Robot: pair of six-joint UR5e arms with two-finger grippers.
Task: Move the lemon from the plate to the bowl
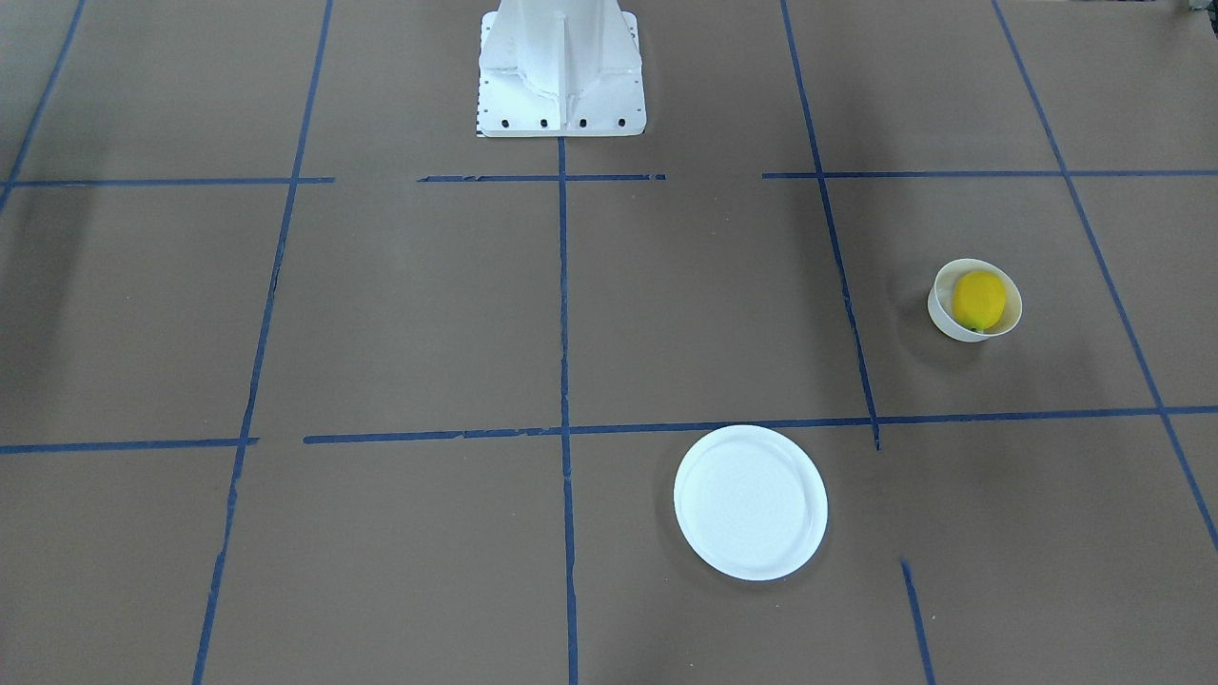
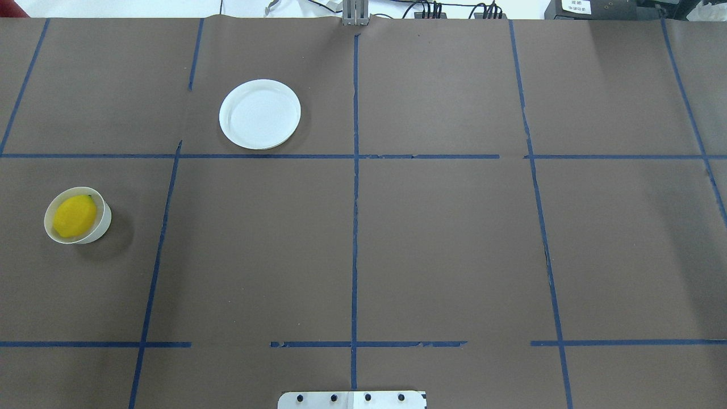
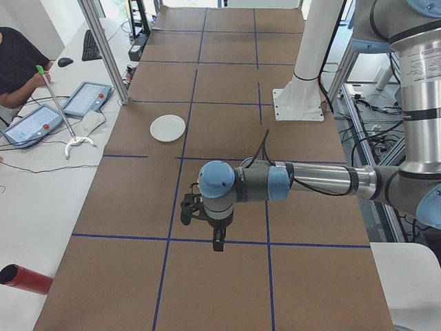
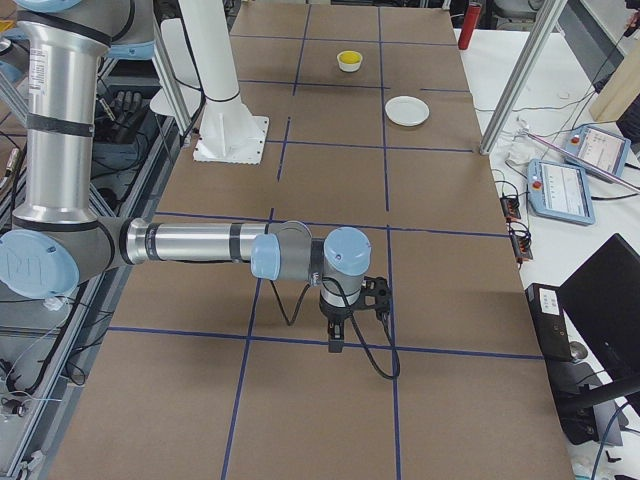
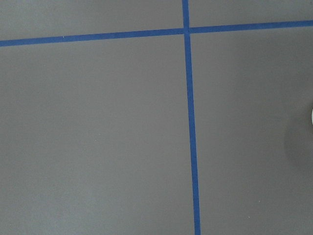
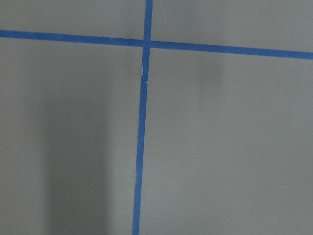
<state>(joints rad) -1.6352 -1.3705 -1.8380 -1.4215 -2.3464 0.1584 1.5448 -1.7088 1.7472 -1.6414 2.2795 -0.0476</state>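
Note:
The yellow lemon lies inside the small cream-white bowl, also in the overhead view as lemon in bowl. The flat white plate holds nothing and sits apart from the bowl, also in the overhead view. My left gripper shows only in the exterior left view, raised over the table, and I cannot tell if it is open or shut. My right gripper shows only in the exterior right view, far from bowl and plate; open or shut I cannot tell.
The brown table is marked with a grid of blue tape lines. The white robot base stands at mid-table edge. Operator tablets and a person sit beside the table.

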